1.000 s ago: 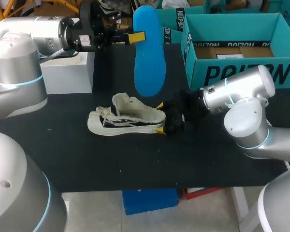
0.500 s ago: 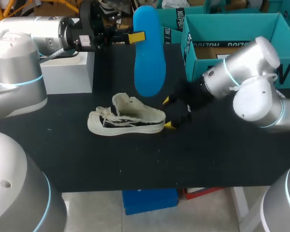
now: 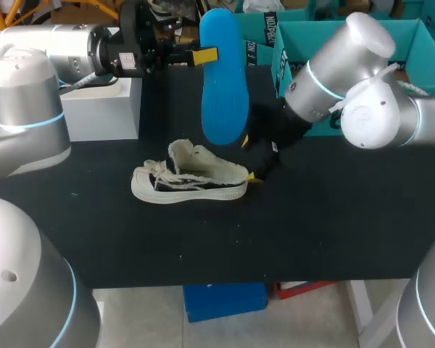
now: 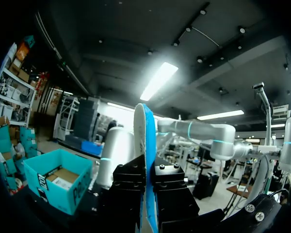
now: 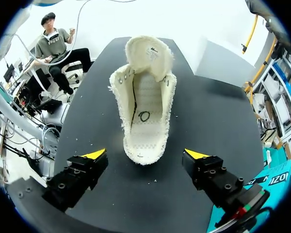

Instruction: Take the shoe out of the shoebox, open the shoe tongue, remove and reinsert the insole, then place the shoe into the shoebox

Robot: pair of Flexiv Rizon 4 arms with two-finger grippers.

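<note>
Left claw (image 3: 204,55) is clamped on the long blue foam insole (image 3: 225,80), held upright above the black table (image 3: 312,217); right claw (image 3: 250,159) hovers with its 2 fingers spread wide at the heel of the cream fleece-lined shoe (image 3: 188,177) — lying on the table, outside the teal cardboard shoebox (image 3: 304,32).

black table (image 3: 312,217) with a white block (image 3: 101,109) at its left edge
</note>
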